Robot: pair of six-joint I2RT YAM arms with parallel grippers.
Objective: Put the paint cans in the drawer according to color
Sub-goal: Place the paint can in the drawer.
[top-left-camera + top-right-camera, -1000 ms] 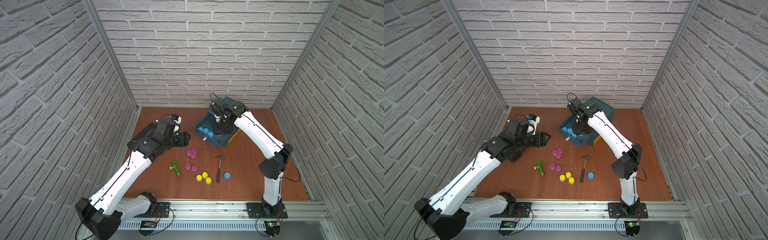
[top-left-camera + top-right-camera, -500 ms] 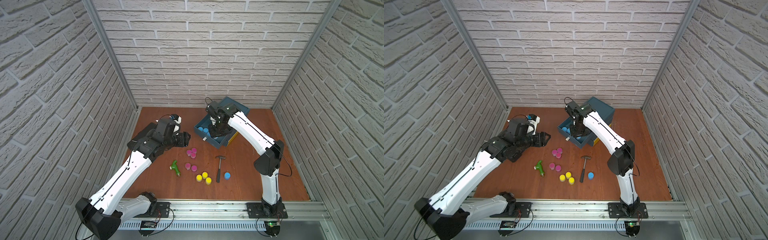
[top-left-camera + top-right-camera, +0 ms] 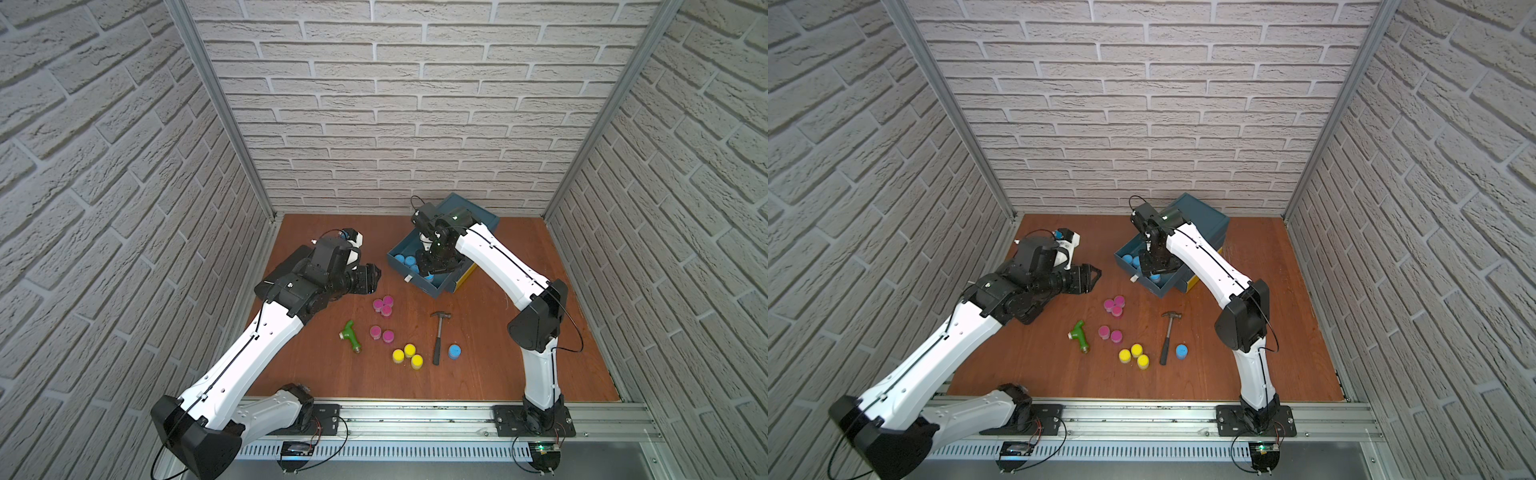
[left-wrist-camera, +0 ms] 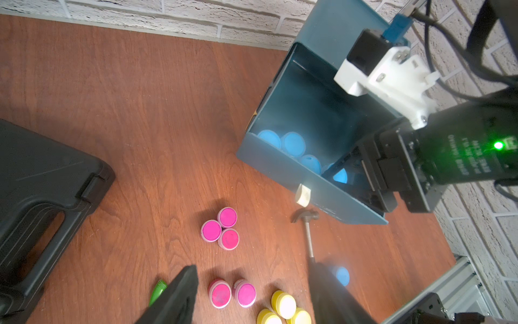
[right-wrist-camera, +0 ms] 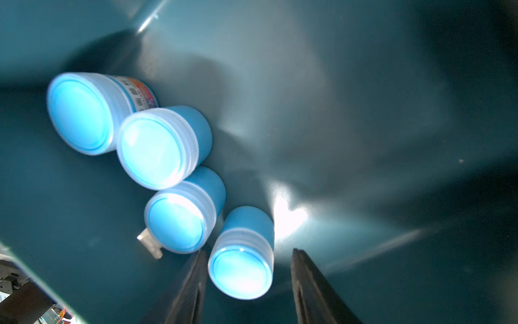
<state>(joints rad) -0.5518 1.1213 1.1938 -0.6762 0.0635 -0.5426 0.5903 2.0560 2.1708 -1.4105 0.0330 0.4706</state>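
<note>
The blue drawer [image 3: 415, 287] stands pulled out at the back of the table, with several blue paint cans [image 5: 157, 148] lined up inside. My right gripper [image 5: 249, 252] reaches down into it, open. The nearest blue can [image 5: 241, 272] stands between the fingers, with a clear gap on one side. On the table are three pink cans [image 3: 383, 305], two more pink ones [image 3: 381, 333], three yellow cans [image 3: 408, 355] and one blue can [image 3: 454, 351]. My left gripper [image 4: 253, 266] hovers open and empty over the table, left of the drawer.
A hammer [image 3: 438, 336] lies between the yellow cans and the lone blue can. A green pipe fitting [image 3: 351, 336] lies left of the pink pair. A black case [image 4: 42, 196] sits under my left arm. A yellow drawer front [image 3: 467, 274] shows below the blue drawer.
My right gripper has dropped lower into the drawer, and its jaws, shut a moment ago, have parted around the blue can. The left arm has not moved.
</note>
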